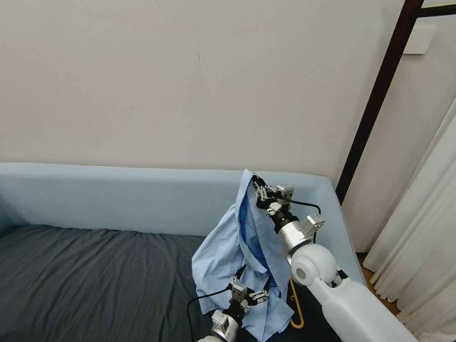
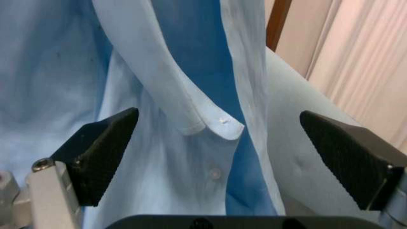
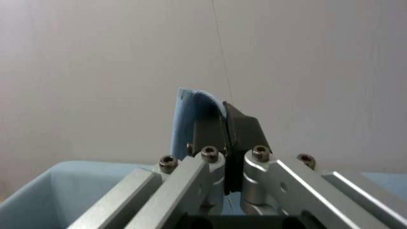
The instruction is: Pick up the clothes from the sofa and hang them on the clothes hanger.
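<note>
We see the shirt (image 1: pixel 229 251) hanging off the sofa (image 1: pixel 107 199) at its right end, its long axis close to upright. The top edge is pinched high by the right end effector (image 1: pixel 257 187), and the cloth falls from there in loose folds down to the seat (image 1: pixel 85 281), where the hem bunches. The open front faces the robot, with the darker inside showing between the two pale front panels.

From the right wrist, the right end effector (image 3: pixel 224 117) has its fingers pressed together on a narrow fold of the blue cloth, which sticks up just past the tips.

The left end effector (image 1: pixel 249 293) sits low, close in front of the lower part of the shirt. From the left wrist, its fingers (image 2: pixel 105 148) stand wide apart, and we cannot tell whether either one touches the cloth. The shirt (image 2: pixel 190 71) hangs just beyond them, and a button (image 2: pixel 215 172) shows on the front.

A thin yellow loop (image 1: pixel 295 312) lies near the hem, on the side toward the sofa arm.

The sofa has a pale blue back and arms and a dark grey seat. Behind it rises a plain off-white wall (image 1: pixel 178 85). To the right stands a dark leaning post (image 1: pixel 377 92), with a pale curtain (image 1: pixel 420 249) beyond it.
</note>
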Robot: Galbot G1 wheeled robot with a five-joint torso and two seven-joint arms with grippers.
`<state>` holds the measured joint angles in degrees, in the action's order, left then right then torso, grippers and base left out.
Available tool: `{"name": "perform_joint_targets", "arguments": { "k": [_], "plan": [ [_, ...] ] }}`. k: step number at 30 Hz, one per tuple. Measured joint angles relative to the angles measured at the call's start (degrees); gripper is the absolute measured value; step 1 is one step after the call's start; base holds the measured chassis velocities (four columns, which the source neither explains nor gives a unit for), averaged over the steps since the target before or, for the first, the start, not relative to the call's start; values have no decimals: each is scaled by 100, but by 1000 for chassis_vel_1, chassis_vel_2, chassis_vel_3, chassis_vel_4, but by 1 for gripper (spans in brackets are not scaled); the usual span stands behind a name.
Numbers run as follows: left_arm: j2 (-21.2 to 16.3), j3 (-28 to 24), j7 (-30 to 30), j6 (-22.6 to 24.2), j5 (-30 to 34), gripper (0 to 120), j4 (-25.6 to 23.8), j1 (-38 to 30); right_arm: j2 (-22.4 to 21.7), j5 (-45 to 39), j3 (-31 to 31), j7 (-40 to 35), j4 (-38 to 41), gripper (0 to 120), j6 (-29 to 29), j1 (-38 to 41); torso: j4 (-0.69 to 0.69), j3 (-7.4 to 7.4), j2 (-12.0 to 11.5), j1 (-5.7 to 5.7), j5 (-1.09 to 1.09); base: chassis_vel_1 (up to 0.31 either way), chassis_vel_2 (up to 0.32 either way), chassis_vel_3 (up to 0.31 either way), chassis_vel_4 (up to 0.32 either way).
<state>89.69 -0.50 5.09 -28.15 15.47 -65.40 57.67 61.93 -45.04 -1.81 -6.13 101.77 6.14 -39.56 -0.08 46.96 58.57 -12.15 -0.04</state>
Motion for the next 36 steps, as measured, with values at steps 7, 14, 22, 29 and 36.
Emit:
{"name": "perform_joint_targets", "arguments": {
  "k": [7, 14, 22, 29, 36],
  "plan": [
    [244, 1, -304, 36, 35, 100, 173, -45, -76, -29, 4, 36, 67, 0, 5, -57, -1, 0, 0, 0, 0, 0, 0, 0, 0],
    [244, 25, -335, 90, 117, 91, 146, -45, -137, -57, 56, 47, 182, 0, 6, -139, 0, 0, 0, 0, 0, 0, 0, 0, 0],
    [-49, 16, -235, 117, 109, 60, -24, -43, -153, -18, 127, 48, 275, 0, 4, -318, 0, 0, 0, 1, -1, 0, 0, 0, 0],
    [-368, -98, -31, 65, 186, 39, 51, -228, -122, 39, 161, 45, 300, 0, 1, -434, 0, 0, 1, 0, -1, 0, 0, 0, 0],
    [-401, -188, 125, -34, 218, 13, 229, -375, -81, 85, 223, 30, 300, 0, -5, -531, 0, 0, 1, 0, -1, 0, 0, 0, 0]
  ]
}}
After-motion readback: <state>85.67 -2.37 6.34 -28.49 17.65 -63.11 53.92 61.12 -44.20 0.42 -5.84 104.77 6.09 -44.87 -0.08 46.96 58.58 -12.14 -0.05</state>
